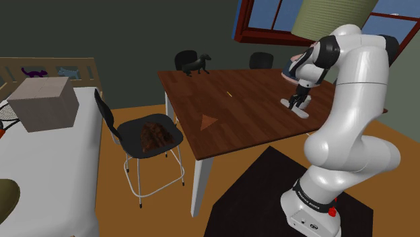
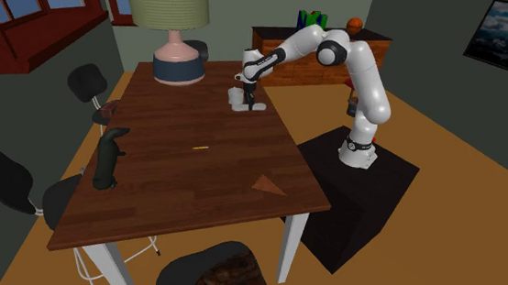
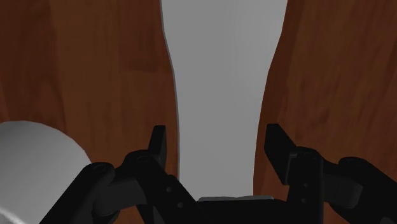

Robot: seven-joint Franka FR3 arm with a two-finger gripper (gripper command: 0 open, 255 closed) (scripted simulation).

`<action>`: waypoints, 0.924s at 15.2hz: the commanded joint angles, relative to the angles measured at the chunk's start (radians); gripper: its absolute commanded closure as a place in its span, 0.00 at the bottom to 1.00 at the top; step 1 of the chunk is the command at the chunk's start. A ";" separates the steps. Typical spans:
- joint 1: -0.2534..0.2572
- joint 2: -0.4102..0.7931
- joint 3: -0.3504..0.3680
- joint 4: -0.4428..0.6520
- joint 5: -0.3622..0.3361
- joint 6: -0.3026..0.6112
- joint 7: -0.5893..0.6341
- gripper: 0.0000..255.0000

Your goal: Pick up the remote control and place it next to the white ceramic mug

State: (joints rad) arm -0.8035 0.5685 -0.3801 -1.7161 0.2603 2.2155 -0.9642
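Wrist view: remote (image 3: 219,95) beneath gripper (image 3: 216,130)

The lettering on the arm's base (image 1: 311,210) cannot be read.

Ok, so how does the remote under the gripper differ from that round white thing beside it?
The remote is long, flat and tapered; the round white thing, probably the mug, is bulging and curved. The remote lies between the open gripper's fingers, untouched; the round white thing sits outside one finger. Both are plain pale grey on the wooden table.
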 commanded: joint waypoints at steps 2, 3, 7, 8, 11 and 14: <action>-0.004 0.019 0.006 -0.006 0.009 0.025 -0.006 1.00; -0.004 0.019 0.006 -0.005 0.009 0.025 -0.006 1.00; -0.004 0.019 0.006 -0.005 0.009 0.025 -0.006 1.00; -0.004 0.019 0.006 -0.005 0.009 0.025 -0.006 1.00; -0.005 0.019 0.006 -0.006 0.009 0.025 -0.007 0.00; -0.005 0.019 0.006 -0.006 0.009 0.025 -0.007 0.00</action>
State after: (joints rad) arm -0.8081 0.5878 -0.3740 -1.7216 0.2695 2.2403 -0.9708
